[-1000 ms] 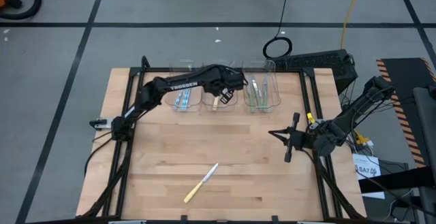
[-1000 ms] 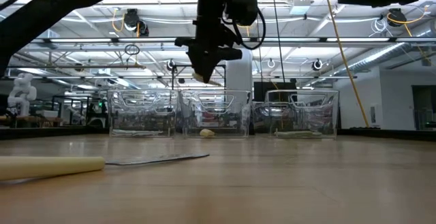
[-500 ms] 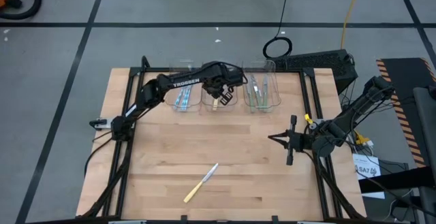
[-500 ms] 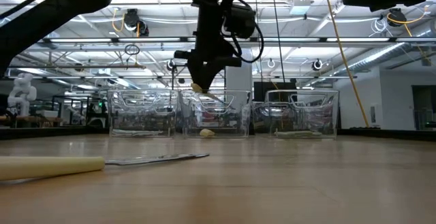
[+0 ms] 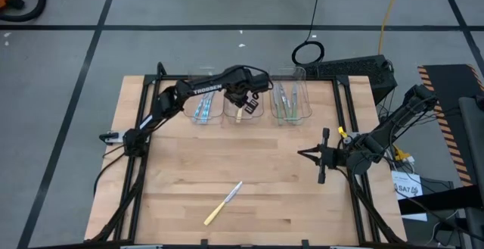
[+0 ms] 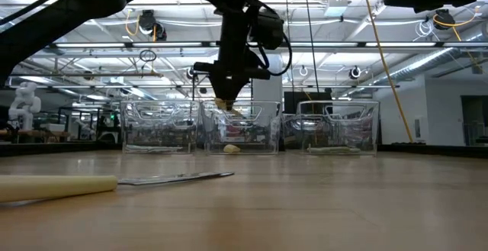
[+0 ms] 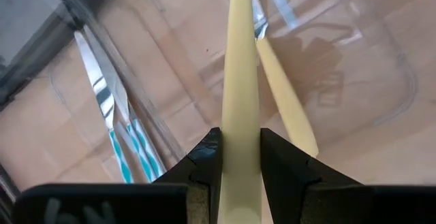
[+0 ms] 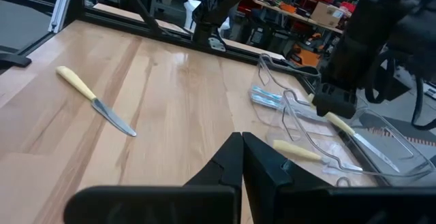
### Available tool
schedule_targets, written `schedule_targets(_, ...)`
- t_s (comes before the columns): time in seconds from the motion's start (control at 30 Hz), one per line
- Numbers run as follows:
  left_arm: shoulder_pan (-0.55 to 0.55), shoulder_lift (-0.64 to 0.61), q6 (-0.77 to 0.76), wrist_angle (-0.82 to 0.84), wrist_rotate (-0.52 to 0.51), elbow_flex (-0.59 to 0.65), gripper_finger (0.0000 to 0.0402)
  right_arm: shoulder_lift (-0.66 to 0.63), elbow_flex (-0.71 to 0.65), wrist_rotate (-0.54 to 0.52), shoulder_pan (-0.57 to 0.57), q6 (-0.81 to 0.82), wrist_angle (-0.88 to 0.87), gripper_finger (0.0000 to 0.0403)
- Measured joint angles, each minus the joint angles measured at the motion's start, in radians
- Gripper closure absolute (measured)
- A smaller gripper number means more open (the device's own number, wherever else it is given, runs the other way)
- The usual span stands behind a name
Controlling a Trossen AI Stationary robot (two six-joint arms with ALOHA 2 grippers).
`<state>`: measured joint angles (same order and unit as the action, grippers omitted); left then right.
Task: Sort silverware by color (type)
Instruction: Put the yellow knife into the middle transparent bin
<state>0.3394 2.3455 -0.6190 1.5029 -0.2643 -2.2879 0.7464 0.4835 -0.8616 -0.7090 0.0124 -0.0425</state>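
My left gripper (image 5: 240, 100) hangs over the middle clear bin (image 5: 240, 113) at the table's far edge, shut on a pale yellow-handled utensil (image 7: 240, 81). Another yellow-handled utensil (image 7: 285, 98) lies in that bin. Blue-handled utensils (image 5: 201, 110) lie in the left bin and green-handled ones (image 5: 286, 107) in the right bin. A yellow-handled knife (image 5: 223, 203) lies flat on the table near the front edge. My right gripper (image 5: 311, 154) is shut and empty above the table's right side. My left gripper pinches the utensil's pale yellow handle (image 7: 238, 149) between its two fingers (image 7: 208, 159). The fingers point down from above, and the handle runs on past their tips. The utensil hangs tilted below the gripper, its silvery head (image 6: 241, 112) down inside the middle bin.
The three clear bins (image 6: 244, 129) stand side by side along the far edge. The wooden table (image 5: 265, 181) lies bare between the bins and the knife. A bulky black case sits beyond the table's far right corner.
My left gripper has gone down toward the middle bin with the yellow-handled utensil, staying shut on it. The utensil's head has dipped down into the bin.
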Motion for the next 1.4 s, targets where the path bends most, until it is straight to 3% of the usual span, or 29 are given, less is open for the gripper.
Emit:
schedule_targets(0.27,-0.008,0.020,0.035,-0.044,-0.028,0.000,0.0317,0.000,0.000,0.000,0.000,-0.014,-0.001,0.0401)
schedule_targets(0.53,-0.023,0.020,0.032,-0.072,-0.083,0.000,0.0222,0.000,0.000,0.000,0.000,-0.016,0.000,0.0401)
schedule_targets(0.83,-0.058,0.012,0.094,-0.061,-0.122,0.000,0.0206,0.000,0.000,0.000,0.000,-0.016,-0.001,0.0401)
schedule_targets(1.07,-0.235,-0.055,0.121,-0.012,-0.296,-0.001,0.0205,0.000,0.000,0.000,0.000,-0.019,-0.029,0.0401)
schedule_targets(1.4,-0.602,-0.069,-0.051,0.066,-0.355,0.000,0.0204,0.000,0.001,0.003,0.000,0.050,-0.045,0.0401)
